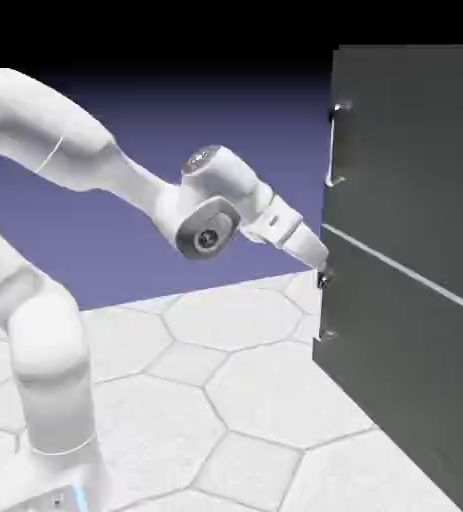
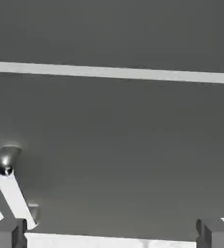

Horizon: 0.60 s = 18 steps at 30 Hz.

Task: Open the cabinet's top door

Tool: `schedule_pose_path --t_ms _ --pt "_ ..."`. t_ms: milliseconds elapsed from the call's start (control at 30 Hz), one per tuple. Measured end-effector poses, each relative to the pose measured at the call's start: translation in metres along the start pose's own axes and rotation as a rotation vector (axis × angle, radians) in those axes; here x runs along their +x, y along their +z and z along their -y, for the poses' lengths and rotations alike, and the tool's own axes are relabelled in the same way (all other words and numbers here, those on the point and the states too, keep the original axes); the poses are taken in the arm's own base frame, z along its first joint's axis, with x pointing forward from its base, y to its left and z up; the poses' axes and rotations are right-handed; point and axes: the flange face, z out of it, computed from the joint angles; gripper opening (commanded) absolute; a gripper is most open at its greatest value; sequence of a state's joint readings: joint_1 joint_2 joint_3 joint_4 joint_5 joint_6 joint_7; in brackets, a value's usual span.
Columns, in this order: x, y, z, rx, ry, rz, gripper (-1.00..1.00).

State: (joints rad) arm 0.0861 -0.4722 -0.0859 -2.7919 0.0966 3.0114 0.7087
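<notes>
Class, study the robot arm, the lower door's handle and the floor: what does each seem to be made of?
Robot arm: probably painted metal or plastic; smooth white, softly shaded.
Lower door's handle: likely polished metal, with bright glints.
Floor: perhaps stone or ceramic tile, pale with darker joints.

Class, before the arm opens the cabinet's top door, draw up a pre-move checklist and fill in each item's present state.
1. Top door shut, nothing begun: ok, it lies flush above the light seam.
2. Gripper open: ok, the fingertips stand wide apart.
3. Nothing held: ok, only the lower door and floor show between the tips.
4. Gripper at the top door's handle: not ok, it is below the seam, near the lower handle.
5. Gripper clear of the lower handle: cannot tell, they overlap in the exterior view.
</notes>
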Motion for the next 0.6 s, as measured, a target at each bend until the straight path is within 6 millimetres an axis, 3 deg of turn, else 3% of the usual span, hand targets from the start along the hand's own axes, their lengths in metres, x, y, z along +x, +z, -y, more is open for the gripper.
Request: schedule_pose_path --t_ms 333,600 --pt "-0.022 0.118 -0.085 -0.257 0.294 0.276 0.0" --pt "-0.041 0.173 -0.164 -0.492 0.475 0.326 0.0"
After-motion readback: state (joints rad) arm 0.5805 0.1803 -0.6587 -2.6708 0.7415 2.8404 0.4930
